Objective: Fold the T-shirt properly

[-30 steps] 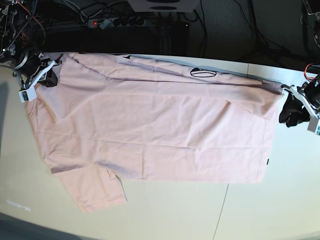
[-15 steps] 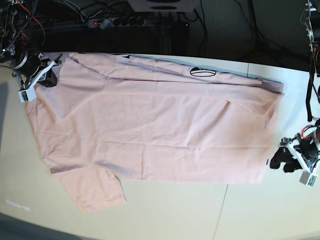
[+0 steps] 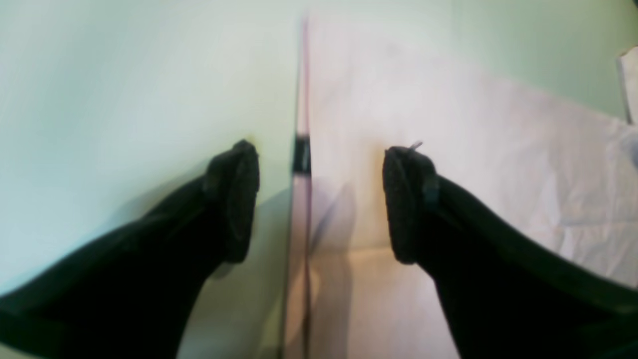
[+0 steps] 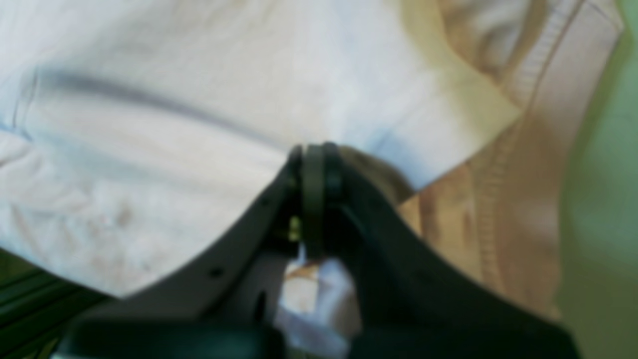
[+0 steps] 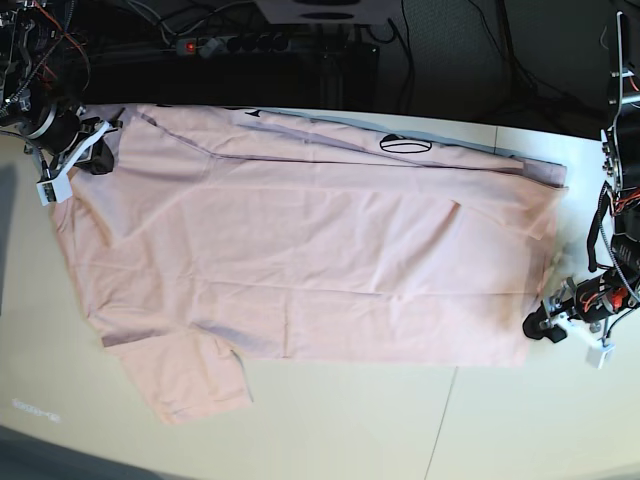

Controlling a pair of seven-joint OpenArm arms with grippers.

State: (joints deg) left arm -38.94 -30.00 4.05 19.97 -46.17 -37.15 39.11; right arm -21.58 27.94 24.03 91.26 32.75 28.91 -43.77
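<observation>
Pale pink T-shirt (image 5: 300,250) spread flat across worktop (image 5: 520,430), folded lengthwise, one sleeve (image 5: 190,375) sticking out at near left in base view. Black print peeking at far edge. Left claw (image 3: 319,199) wide open, straddling shirt's side hem near small dark tag (image 3: 301,153); one finger over bare worktop, other over fabric. Right claw (image 4: 314,169) clamped shut on shirt cloth at far left corner in base view; wrist view blurred.

The T-shirt (image 5: 300,240) lies spread on the bench (image 5: 520,430), left claw (image 5: 548,327) at its lower hem corner.
</observation>
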